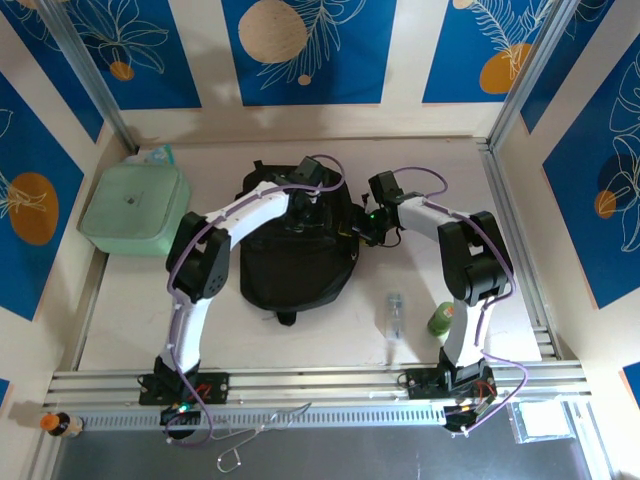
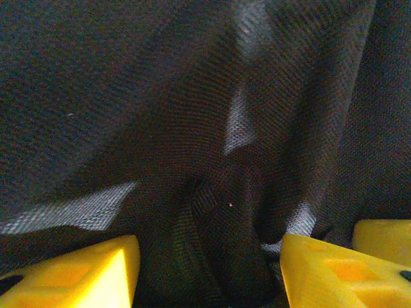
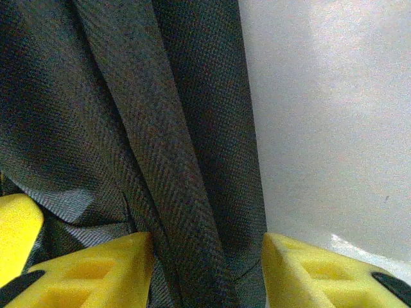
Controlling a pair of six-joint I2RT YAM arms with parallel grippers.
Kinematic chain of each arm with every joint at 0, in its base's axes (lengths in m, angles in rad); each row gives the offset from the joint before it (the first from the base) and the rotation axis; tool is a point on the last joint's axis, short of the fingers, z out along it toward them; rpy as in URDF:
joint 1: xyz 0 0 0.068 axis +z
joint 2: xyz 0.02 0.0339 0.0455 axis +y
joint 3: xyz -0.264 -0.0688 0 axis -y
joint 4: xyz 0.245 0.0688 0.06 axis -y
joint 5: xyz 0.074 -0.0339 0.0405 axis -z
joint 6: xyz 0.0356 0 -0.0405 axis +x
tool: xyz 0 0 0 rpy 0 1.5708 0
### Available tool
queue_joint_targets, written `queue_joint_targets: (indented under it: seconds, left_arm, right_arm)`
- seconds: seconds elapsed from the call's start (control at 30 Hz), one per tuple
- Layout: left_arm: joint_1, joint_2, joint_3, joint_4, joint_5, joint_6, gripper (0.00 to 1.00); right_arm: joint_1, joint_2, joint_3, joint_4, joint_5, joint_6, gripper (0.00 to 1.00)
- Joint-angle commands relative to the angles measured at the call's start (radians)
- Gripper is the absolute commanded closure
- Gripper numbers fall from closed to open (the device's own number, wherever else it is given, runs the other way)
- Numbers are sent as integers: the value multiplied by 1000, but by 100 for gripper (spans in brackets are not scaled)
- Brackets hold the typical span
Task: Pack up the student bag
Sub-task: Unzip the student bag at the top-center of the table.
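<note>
Tabletop [image 1: 130, 310] bears student bag [image 1: 295, 265]; left claw [image 2: 209, 256], right claw [image 3: 209, 256] at it, contact undeterminable.

Both arms reach in over the student bag [image 1: 295, 270]; both grippers stand spread.

From its base near-left of the bag, the left arm [image 1: 190, 270] folds at an elbow off the bag's left flank, with its white forearm angled across to the bag's upper part. The left gripper [image 1: 307, 203] sits low over the bag's top centre. In the wrist view its yellow fingers [image 2: 80, 273] are well apart, with bag fabric between them. The right arm [image 1: 470, 265] has its elbow folded well right of the bag and its forearm reaching left. The right gripper [image 1: 372, 228] is at the bag's upper right edge, fingers [image 3: 96, 273] apart, straddling a fold. Contact cannot be determined.
</note>
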Motion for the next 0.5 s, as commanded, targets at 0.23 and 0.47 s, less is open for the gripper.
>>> queue_joint_targets:
  seconds: [0.23, 0.47]
  left_arm:
    - [-15, 24, 84, 1, -2, -118, 50]
    - [-20, 39, 65, -18, -47, -150, 60]
  right_arm:
    - [9, 17, -20, -13, 2, 7, 56]
    - [10, 15, -27, -9, 7, 8, 57]
